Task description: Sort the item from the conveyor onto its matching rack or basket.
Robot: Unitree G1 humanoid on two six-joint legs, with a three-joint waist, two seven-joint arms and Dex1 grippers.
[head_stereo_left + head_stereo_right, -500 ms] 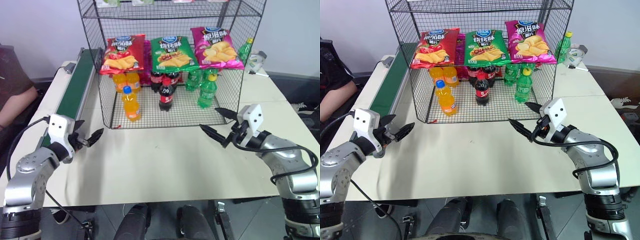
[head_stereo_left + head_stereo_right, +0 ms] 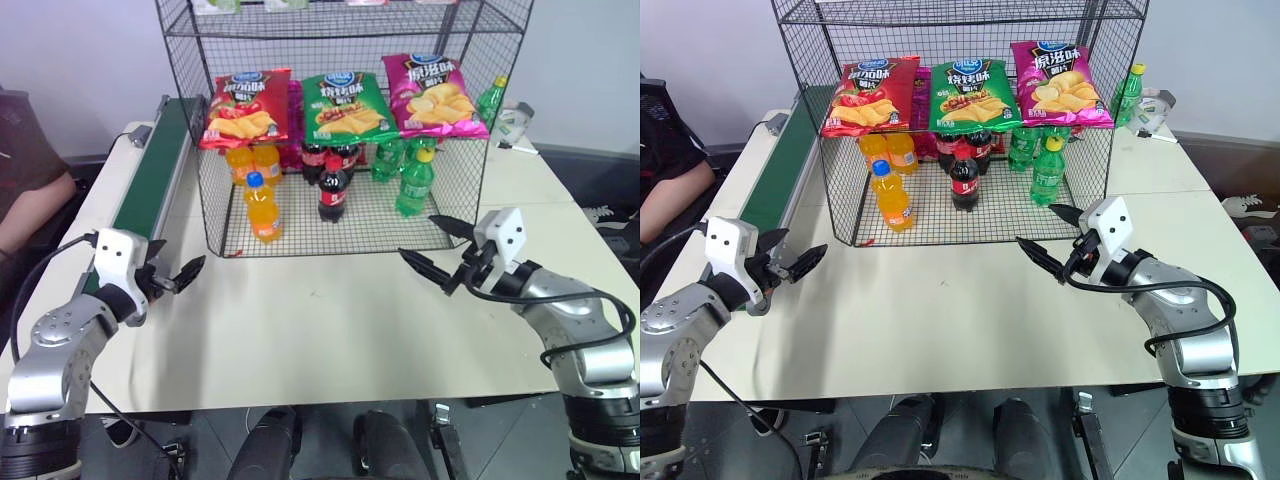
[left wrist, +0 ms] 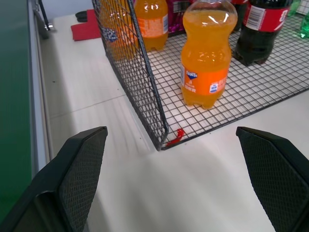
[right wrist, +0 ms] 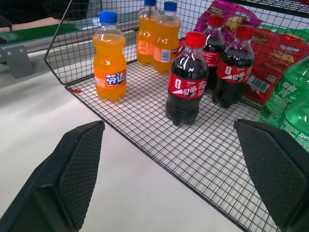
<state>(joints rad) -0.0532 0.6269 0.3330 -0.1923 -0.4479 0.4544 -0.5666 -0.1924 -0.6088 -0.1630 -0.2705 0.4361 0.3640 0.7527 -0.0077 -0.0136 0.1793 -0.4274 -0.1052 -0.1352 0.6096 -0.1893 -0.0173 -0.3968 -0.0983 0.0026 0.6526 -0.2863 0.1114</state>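
The item, an orange soda bottle [image 2: 263, 207] with a blue cap, stands upright on the bottom tier of the black wire rack [image 2: 215, 215], near its front left corner. It also appears in the left wrist view [image 3: 205, 53] and the right wrist view [image 4: 109, 58]. The green conveyor [image 2: 150, 175] runs along the rack's left side. My left gripper [image 2: 180, 274] hovers open over the table beside the conveyor's near end, with nothing in it. My right gripper [image 2: 418, 236] is open and holds nothing, just in front of the rack's right front corner.
Two more orange bottles [image 2: 253, 162], cola bottles [image 2: 333, 190] and green bottles [image 2: 415, 183] share the bottom tier. Chip bags [image 2: 345, 105] hang on the rack's front. A person's arm [image 2: 30, 215] rests left of the conveyor. The white table [image 2: 320, 310] spreads between my grippers.
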